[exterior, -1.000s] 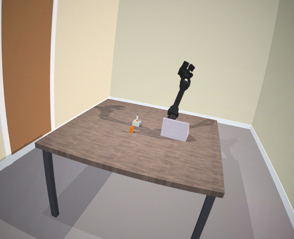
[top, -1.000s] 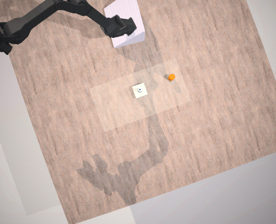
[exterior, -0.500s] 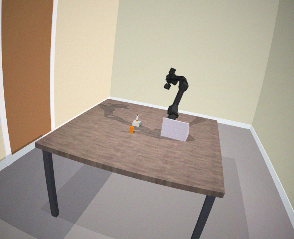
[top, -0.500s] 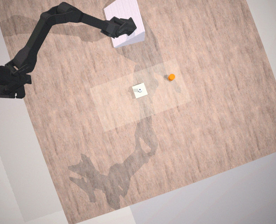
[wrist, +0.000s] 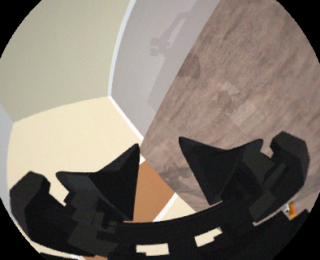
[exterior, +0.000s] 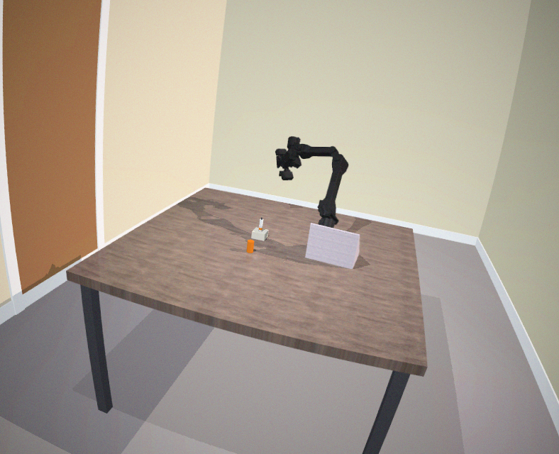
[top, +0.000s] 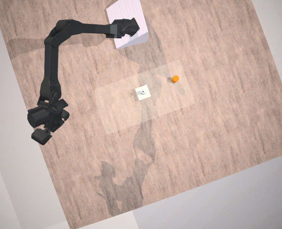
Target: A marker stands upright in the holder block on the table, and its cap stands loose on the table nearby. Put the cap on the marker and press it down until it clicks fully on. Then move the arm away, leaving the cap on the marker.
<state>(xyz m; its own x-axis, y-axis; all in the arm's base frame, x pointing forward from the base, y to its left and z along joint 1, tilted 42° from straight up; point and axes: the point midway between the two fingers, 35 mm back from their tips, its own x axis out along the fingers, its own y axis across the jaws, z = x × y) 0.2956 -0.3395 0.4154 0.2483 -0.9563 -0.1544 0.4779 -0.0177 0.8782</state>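
The marker point(top: 142, 92) point(exterior: 261, 223) stands upright and uncapped, dark tip up, in the pale holder block point(top: 146, 96) point(exterior: 258, 235). The orange cap point(top: 175, 78) point(exterior: 250, 246) point(wrist: 291, 210) stands apart on the table, right of the block in the top view and in front of it in the exterior view. My gripper point(wrist: 159, 143) is partly open, with nothing between its fingertips. It is high above the table's left edge in the top view, far from cap and marker. In the wrist view my gripper's body hides most of the area around the cap.
A pale lilac wedge-shaped block point(top: 127, 9) point(exterior: 332, 246) stands on the table point(top: 210, 123) point(exterior: 250, 293) beside my arm's base. In the top view my arm passes above the wedge. A lighter rectangular patch point(top: 116, 111) surrounds the holder block and cap.
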